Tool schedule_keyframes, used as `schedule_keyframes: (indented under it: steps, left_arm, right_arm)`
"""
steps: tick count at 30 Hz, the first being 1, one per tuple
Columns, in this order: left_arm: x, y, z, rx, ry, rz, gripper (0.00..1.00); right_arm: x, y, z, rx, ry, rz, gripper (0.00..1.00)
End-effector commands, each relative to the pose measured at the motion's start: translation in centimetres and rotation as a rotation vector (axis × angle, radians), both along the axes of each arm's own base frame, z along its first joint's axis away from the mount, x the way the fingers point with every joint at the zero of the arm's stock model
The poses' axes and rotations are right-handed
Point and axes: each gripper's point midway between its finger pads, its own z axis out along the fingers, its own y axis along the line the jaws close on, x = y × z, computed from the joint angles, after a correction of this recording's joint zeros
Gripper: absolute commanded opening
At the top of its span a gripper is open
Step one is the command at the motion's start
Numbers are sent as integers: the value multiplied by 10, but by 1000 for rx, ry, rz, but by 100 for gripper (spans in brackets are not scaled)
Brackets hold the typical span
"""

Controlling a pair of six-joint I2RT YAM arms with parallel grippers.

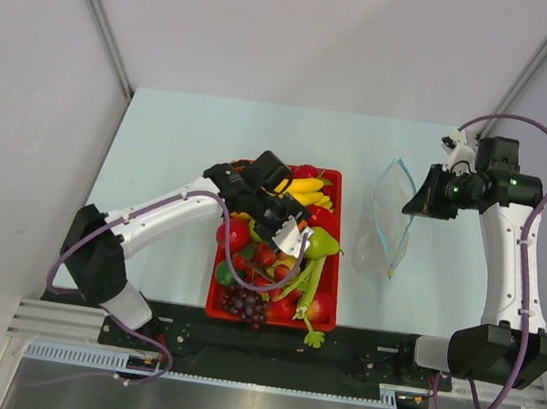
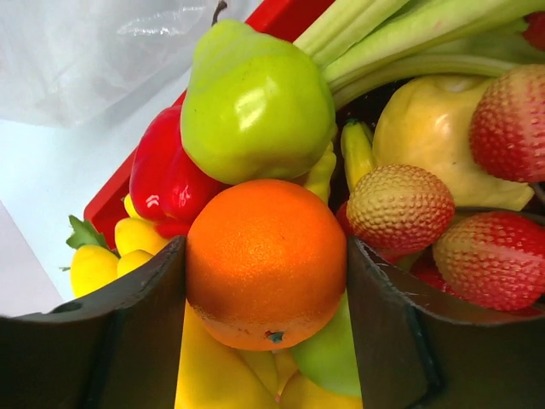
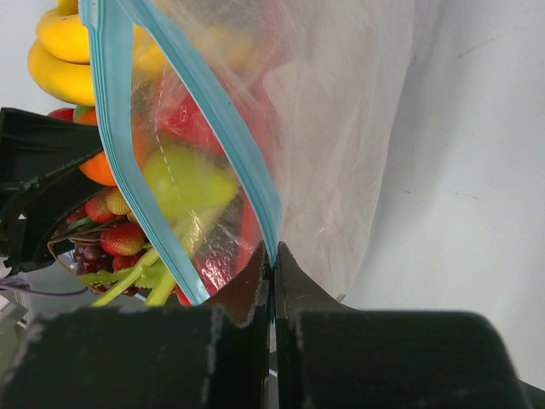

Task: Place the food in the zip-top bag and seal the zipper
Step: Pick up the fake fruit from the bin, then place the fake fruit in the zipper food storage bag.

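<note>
The food is piled in a red tray [image 1: 344, 189]: a green pear [image 1: 322, 242], bananas [image 1: 304, 186], purple grapes [image 1: 247, 305], strawberries [image 2: 400, 207]. My left gripper [image 1: 292, 235] is over the tray, shut on an orange [image 2: 266, 260] held between its two fingers. The clear zip-top bag [image 1: 388, 220] hangs to the right of the tray with its mouth open. My right gripper [image 3: 273, 253] is shut on one side of the blue-teal zipper [image 3: 243, 145] and holds the bag up off the table. The bag looks empty.
The pale table [image 1: 181, 142] has grey walls on the left, back and right. A black rail [image 1: 264, 350] runs along the near edge at the arm bases. A red pepper [image 2: 162, 179] and a yellow fruit [image 2: 430, 136] lie next to the pear.
</note>
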Motion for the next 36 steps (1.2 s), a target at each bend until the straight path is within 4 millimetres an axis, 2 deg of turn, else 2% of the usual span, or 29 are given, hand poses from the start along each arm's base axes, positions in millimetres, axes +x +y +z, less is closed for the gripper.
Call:
schedule_keyframes:
  steps: [1,2,4,5,7,9,10,12,14,15,17,18,21,22,25,26,31,35,36]
  left_arm:
    - [-16,-10,40,-95,-8,-80,56]
    - [-17,-12,53,-122,-19,-82,49]
    - [-21,-20,72,-182,4,-74,45]
    - [-19,-26,90,-226,0,-65,41]
    - [-17,-41,119,-331,67,-5,38]
    - [-4,-64,170,-491,58,26,36]
    - [-6,-71,184,-547,188,107,36]
    - [-2,-92,220,-683,302,156,36]
    - [0,-107,236,-750,359,192,34]
    - [-2,-122,241,-791,428,199,34]
    - [-1,-134,250,-837,475,220,34]
    - [-7,-144,259,-873,512,211,34]
    - [-5,-169,251,-879,553,249,34]
    - [1,-178,241,-863,566,267,35]
    - [18,-189,214,-814,584,363,34]
    - [26,-187,199,-776,569,419,34]
    - [37,-176,164,-689,498,502,34]
    - [41,-170,140,-597,466,532,35]
    - [45,-172,146,-599,453,544,39]
  right_arm:
    - [9,6,16,29,-48,16,0]
    - [9,7,16,33,-48,19,0]
    - [9,10,17,50,-48,29,0]
    - [10,10,18,56,-52,32,0]
    - [10,15,20,91,-45,35,0]
    - [12,17,22,107,-49,39,0]
    - [12,20,24,129,-43,40,0]
    - [12,24,24,153,-35,46,0]
    - [14,27,26,173,-38,47,0]
    - [16,27,26,179,-36,44,0]
    - [17,28,26,188,-31,41,0]
    - [17,28,26,193,-28,41,0]
    - [17,31,29,211,-29,44,0]
    - [17,31,30,215,-30,46,0]
    - [13,31,34,212,-44,53,0]
    - [12,30,34,208,-48,57,0]
    - [7,25,35,204,-52,54,0]
    - [5,26,37,223,-55,64,0]
    - [6,26,39,228,-67,69,0]
